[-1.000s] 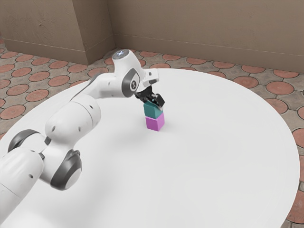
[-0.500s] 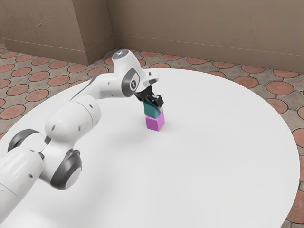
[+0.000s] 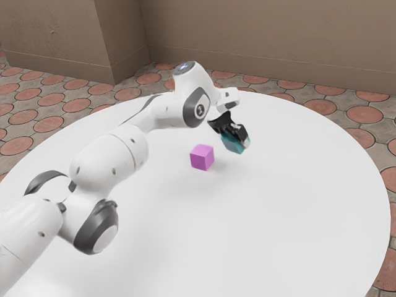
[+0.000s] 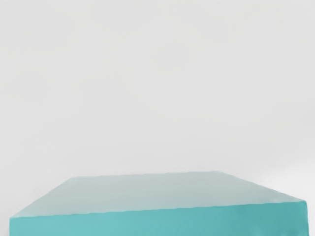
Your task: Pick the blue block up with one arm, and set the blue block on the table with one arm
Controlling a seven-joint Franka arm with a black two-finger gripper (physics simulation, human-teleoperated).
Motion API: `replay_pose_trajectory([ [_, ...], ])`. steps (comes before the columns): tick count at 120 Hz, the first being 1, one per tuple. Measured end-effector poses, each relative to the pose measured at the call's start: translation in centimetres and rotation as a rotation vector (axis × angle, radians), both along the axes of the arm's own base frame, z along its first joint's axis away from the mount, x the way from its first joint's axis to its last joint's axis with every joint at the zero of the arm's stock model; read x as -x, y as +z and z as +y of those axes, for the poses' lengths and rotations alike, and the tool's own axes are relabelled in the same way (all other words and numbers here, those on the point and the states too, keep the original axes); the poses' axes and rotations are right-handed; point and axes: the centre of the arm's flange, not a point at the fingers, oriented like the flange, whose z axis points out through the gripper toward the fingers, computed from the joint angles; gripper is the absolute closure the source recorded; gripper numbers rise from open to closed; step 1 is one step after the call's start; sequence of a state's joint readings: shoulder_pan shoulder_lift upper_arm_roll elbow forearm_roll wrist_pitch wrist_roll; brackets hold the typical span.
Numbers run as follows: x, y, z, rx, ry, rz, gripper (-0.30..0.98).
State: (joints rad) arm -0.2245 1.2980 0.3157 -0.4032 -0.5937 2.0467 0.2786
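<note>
My black gripper [image 3: 235, 135] is shut on the teal-blue block [image 3: 234, 144], which it holds tilted above the white table [image 3: 278, 204], apart from the magenta block. In the wrist view the blue block [image 4: 162, 221] lies close under the hand, its pale top face and teal side showing. The table surface [image 4: 157, 88] appears behind it.
A magenta block [image 3: 202, 158] stands on the table, toward the exterior view's left from the held block. The round table's far edge curves behind the arm, with a tiled floor and a brown wall [image 3: 266, 37] beyond.
The blue block has left the top of the magenta block and moved with my gripper toward the exterior view's right. The magenta block has stayed where it was.
</note>
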Motion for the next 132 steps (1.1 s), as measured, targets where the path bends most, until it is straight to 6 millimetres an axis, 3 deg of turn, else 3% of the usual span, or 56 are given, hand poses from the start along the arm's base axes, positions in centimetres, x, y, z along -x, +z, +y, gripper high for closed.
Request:
replay_pose_trajectory([
  [16, 0.7, -2.3, -2.3, 0.029, -0.023, 0.057, 0.25],
  [68, 2.1, -5.0, -2.8, 0.037, -0.024, 0.233, 0.28],
  [100, 2.2, -5.1, -2.8, 0.045, -0.015, 0.249, 0.12],
  [104, 2.1, -4.1, -2.7, 0.044, -0.014, 0.239, 0.1],
  [116, 1.8, 1.8, -1.0, 0.03, 0.013, 0.194, 0.06],
  [126, 2.5, 8.0, 0.7, 0.001, 0.041, 0.163, 0.04],
  [132, 3.5, 9.4, 2.0, -0.016, 0.067, 0.198, 0.03],
])
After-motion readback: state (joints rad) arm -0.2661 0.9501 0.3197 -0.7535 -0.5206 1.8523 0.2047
